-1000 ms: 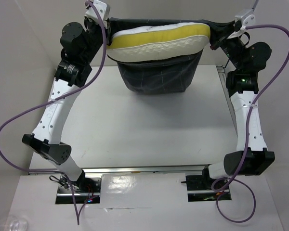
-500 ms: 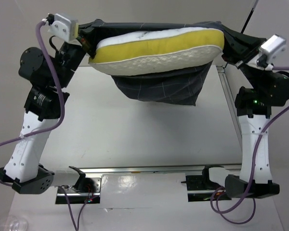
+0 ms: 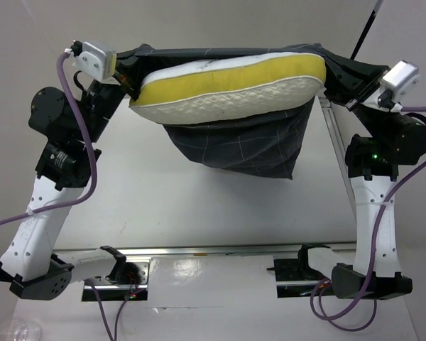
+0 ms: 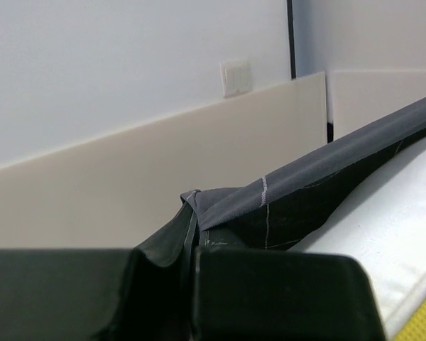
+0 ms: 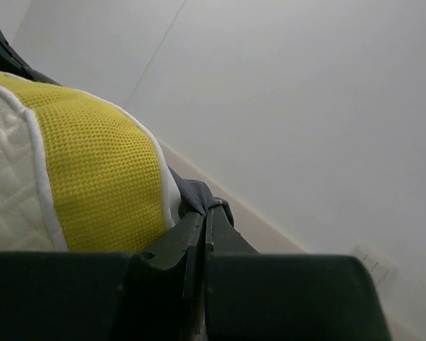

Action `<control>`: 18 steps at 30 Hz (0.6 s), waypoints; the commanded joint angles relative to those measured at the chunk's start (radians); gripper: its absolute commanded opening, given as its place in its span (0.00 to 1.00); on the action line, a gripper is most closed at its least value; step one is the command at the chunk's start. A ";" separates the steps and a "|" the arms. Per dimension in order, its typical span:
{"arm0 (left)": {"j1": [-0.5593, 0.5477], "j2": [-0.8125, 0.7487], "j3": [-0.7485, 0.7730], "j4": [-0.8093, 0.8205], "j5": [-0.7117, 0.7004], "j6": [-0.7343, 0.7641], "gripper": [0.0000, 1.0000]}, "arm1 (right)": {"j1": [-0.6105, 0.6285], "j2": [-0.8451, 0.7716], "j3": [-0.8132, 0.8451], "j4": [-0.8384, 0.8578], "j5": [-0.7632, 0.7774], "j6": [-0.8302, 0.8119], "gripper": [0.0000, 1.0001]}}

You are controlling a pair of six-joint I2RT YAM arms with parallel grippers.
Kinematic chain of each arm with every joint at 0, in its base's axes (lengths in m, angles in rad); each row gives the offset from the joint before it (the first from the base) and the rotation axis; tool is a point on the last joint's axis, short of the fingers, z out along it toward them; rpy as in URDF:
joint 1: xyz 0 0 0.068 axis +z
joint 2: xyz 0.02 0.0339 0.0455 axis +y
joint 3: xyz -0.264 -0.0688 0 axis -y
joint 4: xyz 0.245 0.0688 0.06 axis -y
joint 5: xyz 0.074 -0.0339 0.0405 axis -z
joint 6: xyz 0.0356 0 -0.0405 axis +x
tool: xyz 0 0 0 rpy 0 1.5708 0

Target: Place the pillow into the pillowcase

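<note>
L hand & R hand each pinch shut on a pillowcase mouth corner. Vs earlier, it hangs lower under the pillow, whose left end has dipped.

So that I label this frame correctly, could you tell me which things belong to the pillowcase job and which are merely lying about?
In the job: pillow, pillowcase, left end effector, right end effector (both shut on the pillowcase).
Just there: table, purple cables, wall switch.

Free room between table and hanging pillowcase; pillow right across its mouth.
</note>
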 commanded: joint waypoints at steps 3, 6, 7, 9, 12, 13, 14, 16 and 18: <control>0.037 0.127 0.152 0.000 -0.116 -0.044 0.00 | -0.019 0.098 0.004 -0.062 0.204 0.145 0.00; 0.077 0.216 0.172 -0.021 -0.090 -0.063 0.00 | -0.019 0.235 0.004 -0.119 0.217 0.252 0.00; 0.092 0.291 0.181 -0.030 -0.090 -0.093 0.00 | -0.019 0.278 0.004 -0.138 0.217 0.295 0.00; 0.161 0.400 0.297 -0.100 -0.054 -0.150 0.00 | -0.019 0.416 0.079 -0.271 0.237 0.311 0.00; 0.232 0.626 0.451 -0.215 -0.030 -0.224 0.00 | -0.029 0.569 0.105 -0.325 0.223 0.320 0.00; 0.244 0.670 0.468 -0.216 -0.030 -0.251 0.00 | -0.029 0.603 0.114 -0.325 0.223 0.320 0.00; 0.255 0.751 0.504 -0.225 -0.018 -0.251 0.00 | -0.029 0.637 0.125 -0.340 0.223 0.296 0.00; 0.264 0.828 0.538 -0.234 -0.018 -0.262 0.00 | -0.029 0.730 0.162 -0.415 0.264 0.283 0.00; 0.273 0.938 0.607 -0.248 -0.004 -0.262 0.00 | -0.029 0.793 0.162 -0.428 0.278 0.262 0.00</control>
